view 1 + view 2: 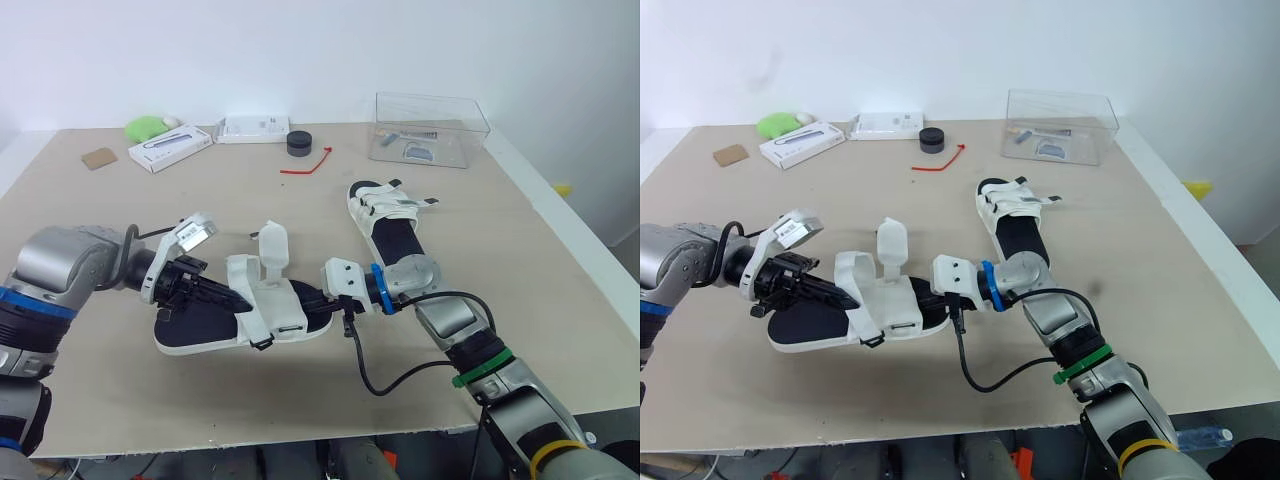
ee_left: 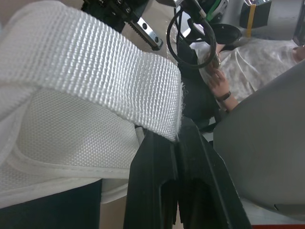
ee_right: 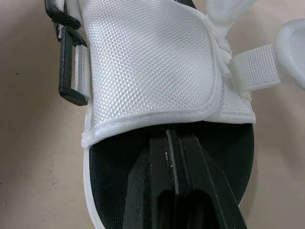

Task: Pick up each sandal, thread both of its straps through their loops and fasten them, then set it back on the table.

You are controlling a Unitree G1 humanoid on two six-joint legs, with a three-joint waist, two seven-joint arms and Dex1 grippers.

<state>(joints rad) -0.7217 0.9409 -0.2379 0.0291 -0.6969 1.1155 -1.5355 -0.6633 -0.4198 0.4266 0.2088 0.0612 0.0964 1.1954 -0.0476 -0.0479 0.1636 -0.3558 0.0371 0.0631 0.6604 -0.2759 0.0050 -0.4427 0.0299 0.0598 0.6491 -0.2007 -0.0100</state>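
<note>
Lying sole-down on the table (image 1: 560, 330), the near sandal (image 1: 215, 325) sits between both grippers, probably so each can steady one end while a strap is worked. The left gripper (image 2: 177, 136) has its fingers together at the edge of the heel strap (image 2: 95, 71); whether they nip it is unclear. The right gripper (image 3: 172, 133), fingers also together, is tucked under the front flap (image 3: 147, 62), likely pinning the footbed. The loop (image 3: 71, 71) shows no strap through it. The other sandal (image 1: 385, 215) lies just beyond.
</note>
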